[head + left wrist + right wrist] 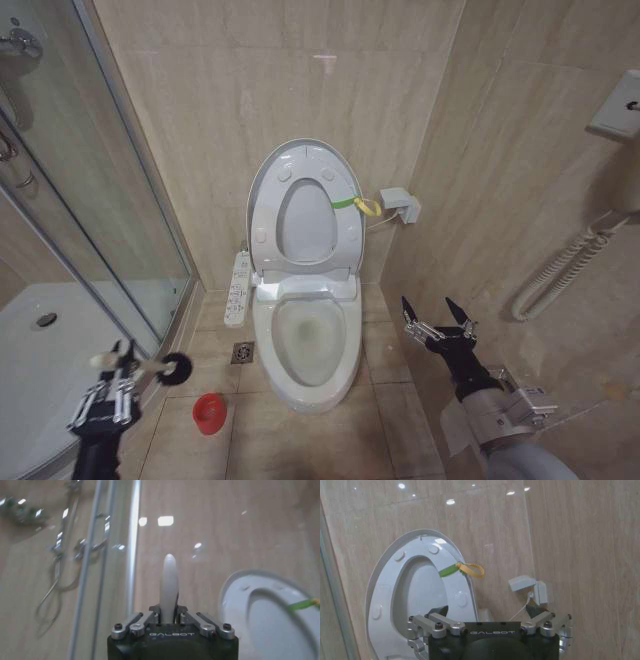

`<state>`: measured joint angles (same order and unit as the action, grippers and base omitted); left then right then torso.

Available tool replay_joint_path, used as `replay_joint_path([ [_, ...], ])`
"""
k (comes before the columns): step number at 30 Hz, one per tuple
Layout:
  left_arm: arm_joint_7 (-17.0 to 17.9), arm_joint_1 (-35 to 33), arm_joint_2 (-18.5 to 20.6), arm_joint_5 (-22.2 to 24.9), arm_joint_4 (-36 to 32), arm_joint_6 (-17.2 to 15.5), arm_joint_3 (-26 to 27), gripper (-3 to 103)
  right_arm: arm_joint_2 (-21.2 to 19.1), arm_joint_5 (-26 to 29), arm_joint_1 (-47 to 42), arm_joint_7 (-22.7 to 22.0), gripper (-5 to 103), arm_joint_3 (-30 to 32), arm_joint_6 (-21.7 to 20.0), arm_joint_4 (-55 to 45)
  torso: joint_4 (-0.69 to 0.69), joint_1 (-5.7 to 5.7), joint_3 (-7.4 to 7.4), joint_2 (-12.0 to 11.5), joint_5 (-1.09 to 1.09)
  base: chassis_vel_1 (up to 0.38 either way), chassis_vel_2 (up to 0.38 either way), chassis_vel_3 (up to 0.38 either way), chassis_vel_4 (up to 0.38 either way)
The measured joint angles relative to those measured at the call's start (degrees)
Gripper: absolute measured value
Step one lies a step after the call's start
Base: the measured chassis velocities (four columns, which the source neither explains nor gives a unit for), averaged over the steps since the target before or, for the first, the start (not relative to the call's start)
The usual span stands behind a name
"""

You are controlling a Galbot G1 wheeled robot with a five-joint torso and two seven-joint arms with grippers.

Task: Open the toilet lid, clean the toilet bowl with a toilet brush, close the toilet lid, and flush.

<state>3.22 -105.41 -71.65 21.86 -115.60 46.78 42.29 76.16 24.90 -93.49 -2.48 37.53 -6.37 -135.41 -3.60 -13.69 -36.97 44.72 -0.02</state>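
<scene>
Lid point(300, 200) up against wall, bowl point(305, 345) open. Left gripper point(112, 385) fingers clamped on brush point(160, 368); handle runs sideways, bristle head toward bowl, which lies right of fingers. Right gripper point(438, 318) fingers spread, empty, beside bowl.

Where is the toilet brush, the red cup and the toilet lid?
toilet brush point(176, 369): head view, dark bristle head.
red cup point(209, 413): head view, its rim, on the floor.
toilet lid point(305, 155): head view, raised lid's upper edge.
</scene>
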Motion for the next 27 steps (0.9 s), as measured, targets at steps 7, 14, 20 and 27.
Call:
replay_joint_path([
  [7,-0.64,4.86,1.53,4.70,8.56,0.16,-1.36,19,0.00,0.00,0.00,0.00,100,0.00,0.00,0.00,-0.01,0.00,0.00,0.00,0.01,0.000,0.000,0.000,0.000],
  [14,-0.63,11.21,2.98,5.98,18.79,0.16,-5.06,19,0.00,0.00,0.00,0.01,100,0.00,0.00,0.00,-0.01,0.00,0.00,0.00,0.00,0.000,0.000,0.000,0.000],
  [20,-0.79,17.35,4.83,8.40,27.71,0.15,-8.44,19,0.00,0.00,0.00,0.00,100,0.00,0.00,0.00,0.00,-0.01,0.00,0.00,0.01,0.000,0.000,0.000,0.000],
  [27,-1.98,25.49,5.58,8.79,37.39,0.10,-13.67,19,0.00,0.00,0.00,0.00,100,0.00,0.00,0.00,-0.01,-0.01,0.00,0.00,0.02,0.000,0.000,0.000,0.000],
])
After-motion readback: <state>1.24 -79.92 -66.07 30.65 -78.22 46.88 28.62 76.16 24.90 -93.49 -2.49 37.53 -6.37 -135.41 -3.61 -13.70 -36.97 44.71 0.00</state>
